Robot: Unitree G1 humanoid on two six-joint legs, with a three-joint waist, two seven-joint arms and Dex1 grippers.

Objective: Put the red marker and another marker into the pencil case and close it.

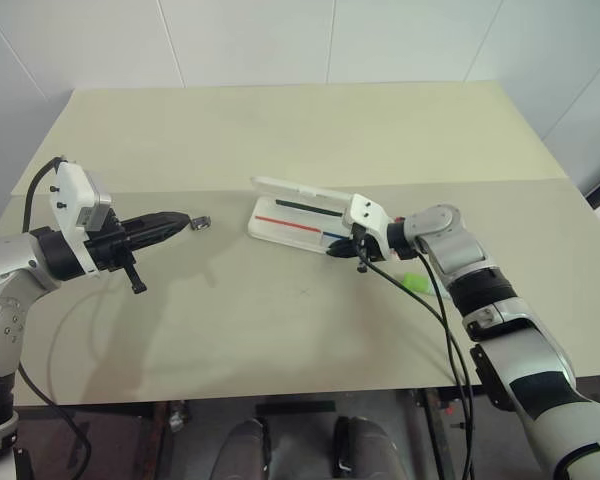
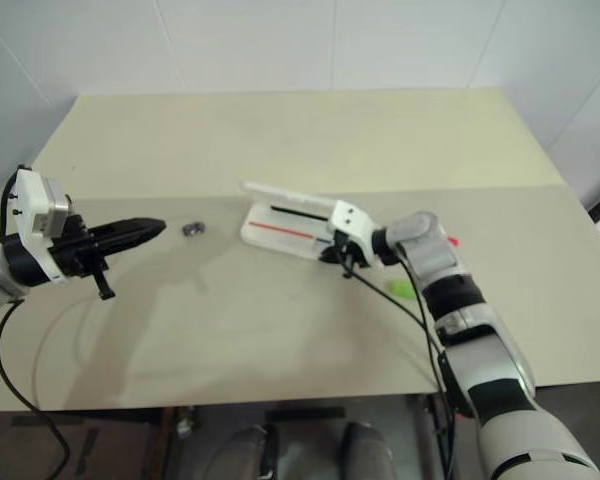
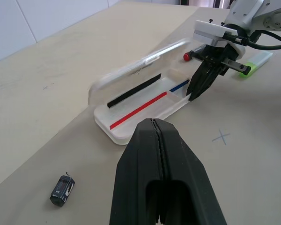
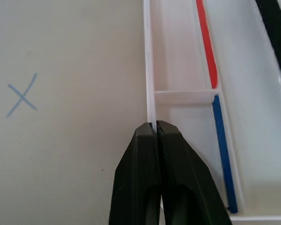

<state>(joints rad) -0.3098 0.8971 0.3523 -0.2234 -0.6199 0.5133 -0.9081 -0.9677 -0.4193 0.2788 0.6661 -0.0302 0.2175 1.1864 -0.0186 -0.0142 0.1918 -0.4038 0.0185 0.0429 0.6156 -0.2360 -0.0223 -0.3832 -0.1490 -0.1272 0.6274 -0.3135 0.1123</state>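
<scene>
Both my grippers are shut: right gripper [image 1: 361,252] pinches the light, stiff pencil case [image 1: 290,222] by its thin near wall; left gripper [image 1: 178,221] empty.

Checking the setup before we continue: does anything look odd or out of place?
Yes: the right gripper is pinched on the open pencil case's thin front wall, not on a marker. The green marker and red marker lie outside it.
</scene>
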